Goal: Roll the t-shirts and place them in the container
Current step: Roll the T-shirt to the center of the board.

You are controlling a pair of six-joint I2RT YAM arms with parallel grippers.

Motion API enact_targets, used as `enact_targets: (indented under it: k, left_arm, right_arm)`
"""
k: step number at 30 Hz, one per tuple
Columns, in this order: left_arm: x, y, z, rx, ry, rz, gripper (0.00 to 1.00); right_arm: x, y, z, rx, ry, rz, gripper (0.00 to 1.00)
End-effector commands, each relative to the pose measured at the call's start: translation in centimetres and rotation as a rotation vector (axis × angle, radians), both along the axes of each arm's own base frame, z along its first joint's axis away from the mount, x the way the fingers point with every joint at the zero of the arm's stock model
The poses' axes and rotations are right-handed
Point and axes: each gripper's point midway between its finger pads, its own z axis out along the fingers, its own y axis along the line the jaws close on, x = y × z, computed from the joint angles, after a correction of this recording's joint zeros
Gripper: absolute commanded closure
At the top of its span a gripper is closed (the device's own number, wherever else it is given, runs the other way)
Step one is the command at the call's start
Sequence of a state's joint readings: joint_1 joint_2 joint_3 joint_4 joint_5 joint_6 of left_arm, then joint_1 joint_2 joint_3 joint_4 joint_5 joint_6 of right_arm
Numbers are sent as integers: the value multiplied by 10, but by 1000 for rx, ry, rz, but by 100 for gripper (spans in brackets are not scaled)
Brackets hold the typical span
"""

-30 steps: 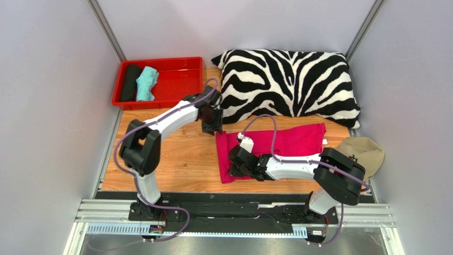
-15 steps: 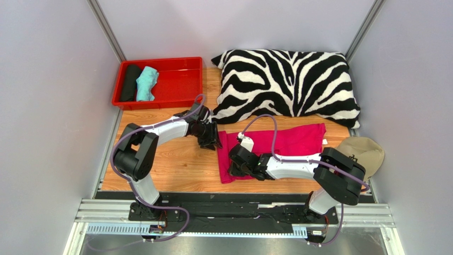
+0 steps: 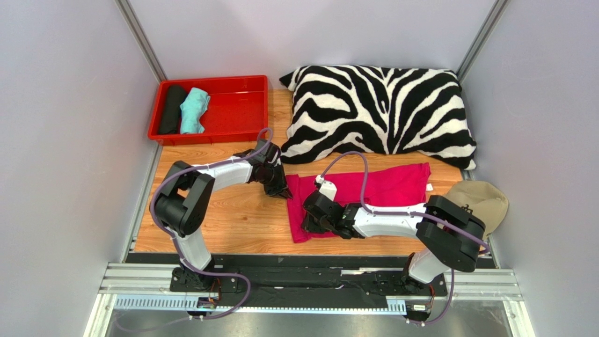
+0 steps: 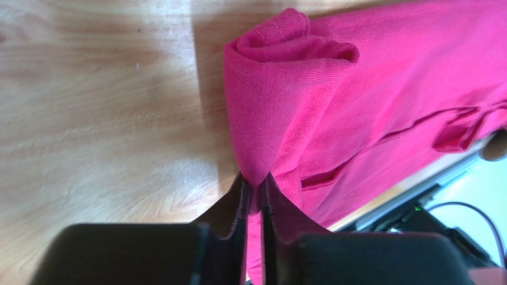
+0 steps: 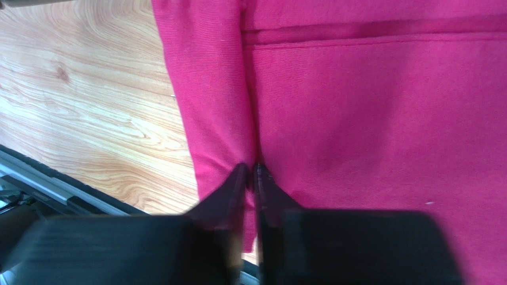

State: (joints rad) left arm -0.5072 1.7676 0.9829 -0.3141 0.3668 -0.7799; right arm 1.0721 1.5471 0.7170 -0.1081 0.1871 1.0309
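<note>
- left gripper (image 4: 253, 181) clenched on a corner fold of the pink t-shirt (image 3: 383, 186); cloth bunches up just ahead of its tips
- right gripper (image 5: 251, 169) pinching the same shirt's edge fold, closer to the arm bases
- rest of shirt lies flat on the worktop (image 3: 232, 217), to the right of both grippers
- black roll (image 3: 171, 109) and teal roll (image 3: 193, 110) sit side by side in the red tray (image 3: 211, 79), well beyond the left gripper; judged done
- pink shirt looks folded into a strip, not rolled yet; rolling and likely traying left
</note>
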Motion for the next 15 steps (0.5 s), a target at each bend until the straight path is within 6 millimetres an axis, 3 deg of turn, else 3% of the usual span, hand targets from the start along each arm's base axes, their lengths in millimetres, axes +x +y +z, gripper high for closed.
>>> enact_targets:
  k: [1,3,5,10,13,15]
  left_arm:
    - [0,12,10,139,-11,10,91]
    - [-6,16,13,189,6,-6,93]
    - [-10,22,16,234,20,-11,96]
    - [-21,28,20,280,33,-11,96]
    - [-25,31,22,301,46,-9,96]
    - [-27,32,23,310,53,-19,96]
  right_arm:
    - [6,-5,20,-25,-74,-13,79]
    - [9,-1,37,-41,-134,-16,70]
    - [1,-4,42,-99,-159,-2,67]
    - [-1,2,67,-229,-273,-12,62]
    - [-9,6,72,-310,-311,9,62]
    - [-16,22,74,-327,-338,37,61]
